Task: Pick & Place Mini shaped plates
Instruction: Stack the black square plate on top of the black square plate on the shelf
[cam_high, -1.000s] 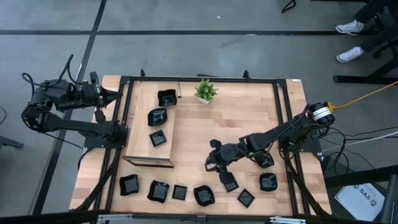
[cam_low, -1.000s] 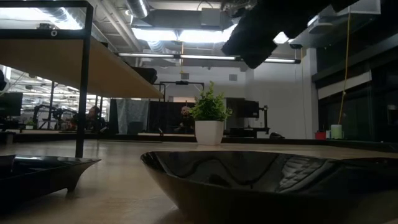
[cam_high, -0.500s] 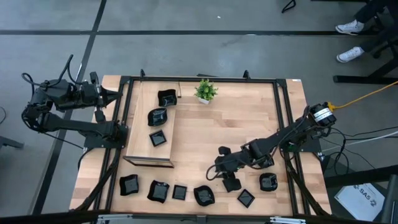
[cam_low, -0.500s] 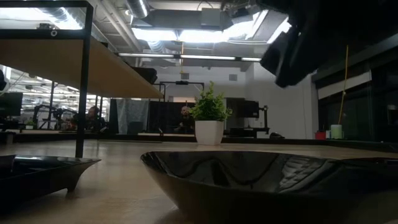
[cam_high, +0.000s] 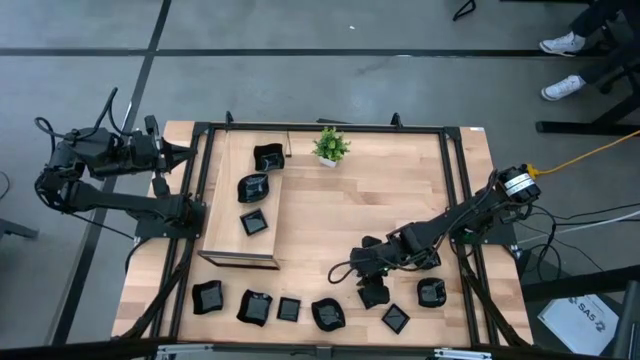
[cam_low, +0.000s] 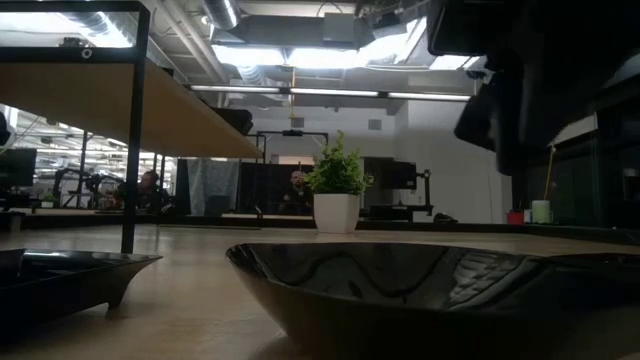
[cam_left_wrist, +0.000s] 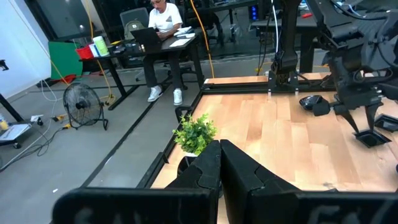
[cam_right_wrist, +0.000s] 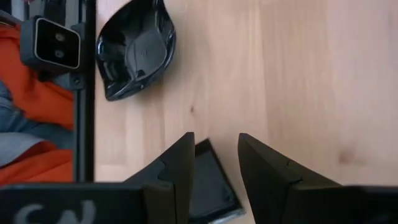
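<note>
Right wrist view: open right hand (cam_right_wrist: 214, 165) above a glossy square black plate (cam_right_wrist: 211, 186) (pale wood table (cam_right_wrist: 298, 74)).

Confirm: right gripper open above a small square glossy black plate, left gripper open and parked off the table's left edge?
Not quite. The left gripper is shut, fingers pressed together in the left wrist view. The right gripper is indeed open above the small square glossy black plate.

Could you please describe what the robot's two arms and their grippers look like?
Both arms are dark, jointed and slim, with black cables looping along them. The left gripper ends in two black, wedge-shaped fingers. The right gripper has the same matte black tapered fingers. The right arm's base carries a silver-ringed joint beside a yellow cable.
</note>
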